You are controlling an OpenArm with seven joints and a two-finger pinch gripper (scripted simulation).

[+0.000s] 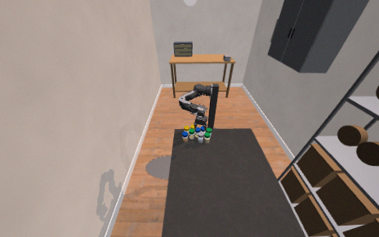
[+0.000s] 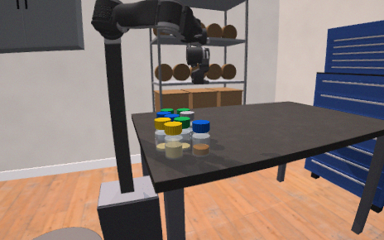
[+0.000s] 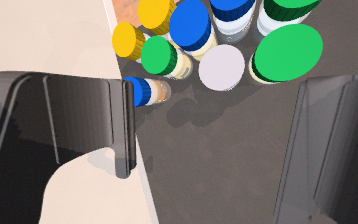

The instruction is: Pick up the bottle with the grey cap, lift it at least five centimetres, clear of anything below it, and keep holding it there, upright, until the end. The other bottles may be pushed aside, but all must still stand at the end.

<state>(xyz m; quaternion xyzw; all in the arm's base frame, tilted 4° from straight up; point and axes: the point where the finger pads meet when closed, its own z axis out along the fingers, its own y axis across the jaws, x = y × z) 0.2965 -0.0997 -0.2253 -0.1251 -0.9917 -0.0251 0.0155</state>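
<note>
The bottle with the grey cap (image 3: 222, 67) stands upright in a tight cluster of bottles near the table's corner. It also shows in the exterior view (image 2: 187, 113), at the back of the cluster, partly hidden. Around it stand bottles with green caps (image 3: 287, 53), blue caps (image 3: 190, 24) and yellow caps (image 3: 126, 40). My gripper (image 3: 192, 138) (image 2: 199, 79) is open and empty. It hangs well above the table, over the side of the cluster away from the arm's post, apart from every bottle.
The bottles sit on a dark table (image 2: 261, 128) close to its edge beside the arm's black post (image 2: 116, 116). A blue-capped bottle (image 2: 201, 137) stands at the front of the cluster. A shelf rack (image 2: 199, 62) stands behind, a blue tool cabinet (image 2: 360, 103) to the right.
</note>
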